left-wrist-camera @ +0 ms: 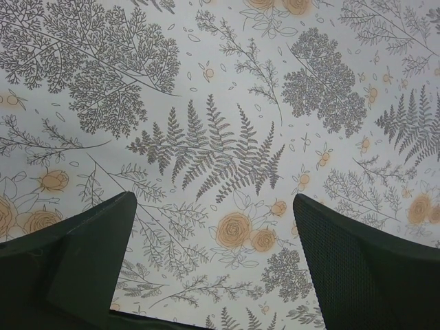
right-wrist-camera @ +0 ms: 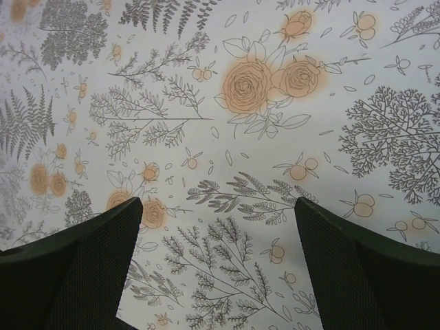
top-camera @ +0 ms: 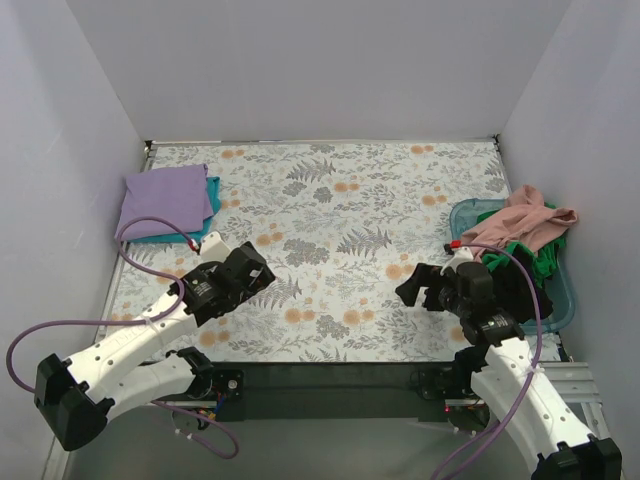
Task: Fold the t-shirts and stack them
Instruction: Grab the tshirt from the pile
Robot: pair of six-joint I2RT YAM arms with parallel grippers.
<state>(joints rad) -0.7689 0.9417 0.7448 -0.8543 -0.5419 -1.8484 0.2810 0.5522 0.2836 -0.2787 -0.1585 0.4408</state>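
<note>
A folded lavender t-shirt [top-camera: 166, 199] lies on a folded teal t-shirt [top-camera: 211, 189] at the far left of the table. A crumpled dusty pink t-shirt [top-camera: 525, 222] lies on top of a green t-shirt [top-camera: 524, 257] and something black in the tub at the right. My left gripper [top-camera: 262, 274] is open and empty over the floral cloth; its fingers [left-wrist-camera: 75, 261] frame bare cloth in the left wrist view. My right gripper [top-camera: 410, 290] is open and empty, left of the tub; its fingers [right-wrist-camera: 364, 268] also frame bare cloth.
A translucent teal plastic tub [top-camera: 560, 300] stands at the right edge. The table is covered with a floral cloth [top-camera: 340, 230]. White walls close in the back and both sides.
</note>
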